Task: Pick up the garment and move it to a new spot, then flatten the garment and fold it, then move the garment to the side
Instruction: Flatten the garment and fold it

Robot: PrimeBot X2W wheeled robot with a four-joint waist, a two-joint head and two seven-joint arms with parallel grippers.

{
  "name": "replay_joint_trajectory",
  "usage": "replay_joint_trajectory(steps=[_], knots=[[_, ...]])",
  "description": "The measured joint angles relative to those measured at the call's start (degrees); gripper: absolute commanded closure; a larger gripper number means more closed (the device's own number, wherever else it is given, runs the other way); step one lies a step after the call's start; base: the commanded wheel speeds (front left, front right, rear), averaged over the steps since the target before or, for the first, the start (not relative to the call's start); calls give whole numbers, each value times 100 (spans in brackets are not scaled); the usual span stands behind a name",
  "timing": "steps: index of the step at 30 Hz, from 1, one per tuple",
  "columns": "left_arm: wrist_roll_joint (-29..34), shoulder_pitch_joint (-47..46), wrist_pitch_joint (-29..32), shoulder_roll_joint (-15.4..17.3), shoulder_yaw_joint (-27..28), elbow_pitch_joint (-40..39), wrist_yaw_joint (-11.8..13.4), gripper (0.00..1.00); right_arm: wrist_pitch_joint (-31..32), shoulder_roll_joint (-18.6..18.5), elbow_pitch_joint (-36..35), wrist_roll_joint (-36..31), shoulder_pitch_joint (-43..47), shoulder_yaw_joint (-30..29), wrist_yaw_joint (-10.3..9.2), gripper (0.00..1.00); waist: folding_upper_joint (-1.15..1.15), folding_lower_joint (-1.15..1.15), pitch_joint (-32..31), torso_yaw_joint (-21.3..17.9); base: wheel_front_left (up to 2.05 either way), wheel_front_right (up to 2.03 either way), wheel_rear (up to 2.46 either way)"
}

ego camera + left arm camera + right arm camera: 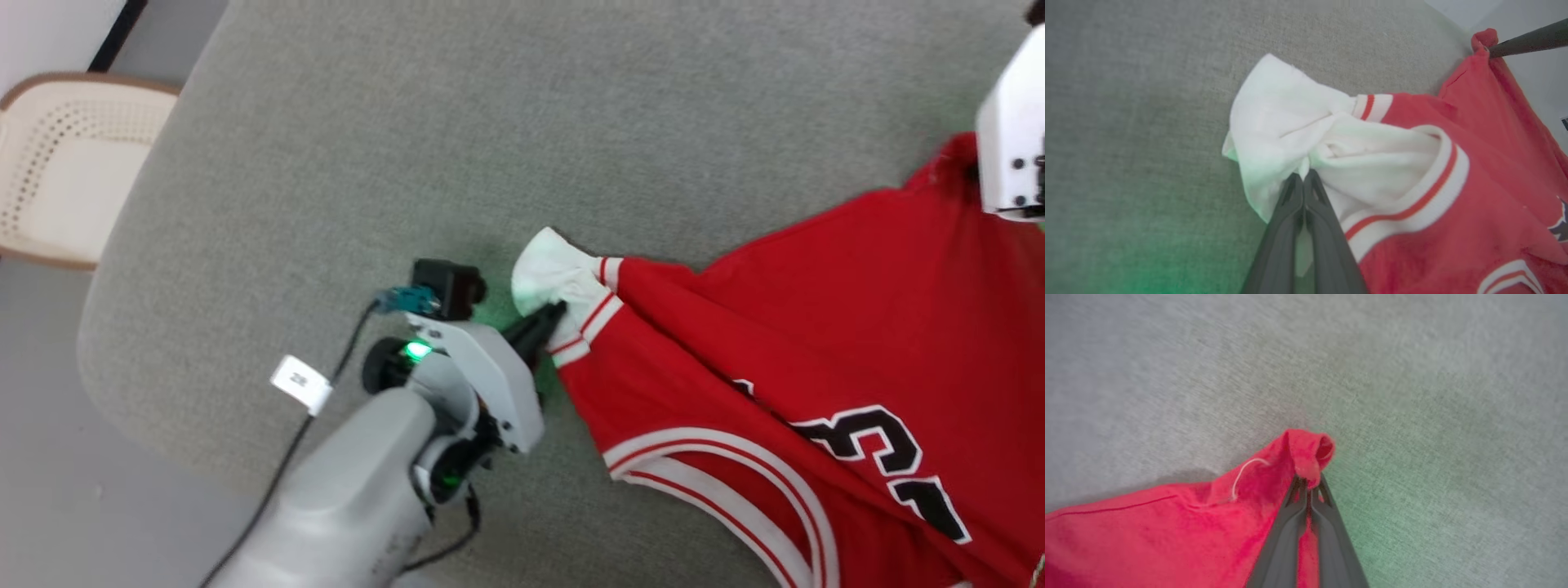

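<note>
the red shirt lies on the grey cloth surface. the left gripper pinches its white sleeve; the right gripper pinches a red corner, both clamped tight.

The garment, a red jersey with red-and-white striped trim and a black-and-white number, lies spread and creased at the head view's 3 to 5 o'clock. Its white sleeve bunches toward 9 o'clock.
</note>
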Motion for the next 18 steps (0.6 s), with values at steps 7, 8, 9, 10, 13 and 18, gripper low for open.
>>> replay_joint_trajectory(steps=[7, 8, 9, 10, 13, 18], knots=[[-14, -278, 303, 475, 153, 142, 85, 100, -1117, 14, -203, 291, -7, 389, 1, 100, 0, 0, -317, -329, 0, 0, 0], [-1, -369, 364, 578, 163, 155, 85, 100, -1287, 13, -221, 324, -15, 457, 1, 100, 0, 0, -370, -387, 0, 0, 0], [-3, -470, 436, 661, 199, 167, 85, 100, -1441, 13, -242, 331, -23, 502, 1, 100, 0, 0, -424, -442, 0, 0, 0], [-18, -577, 510, 739, 247, 174, 85, 100, -1600, 18, -277, 343, -31, 557, 1, 100, 0, 0, -478, -502, 0, 0, 0], [-46, -979, 787, 943, 330, 202, 70, 100, -2049, 24, -326, 398, -80, 683, 1, 100, 0, 0, -635, -704, 0, 0, 0], [89, -1775, 1293, 1296, 312, 291, 19, 100, -2818, 65, -357, 364, -262, 775, 1, 100, 0, 0, -880, -1080, 0, 0, 0]])
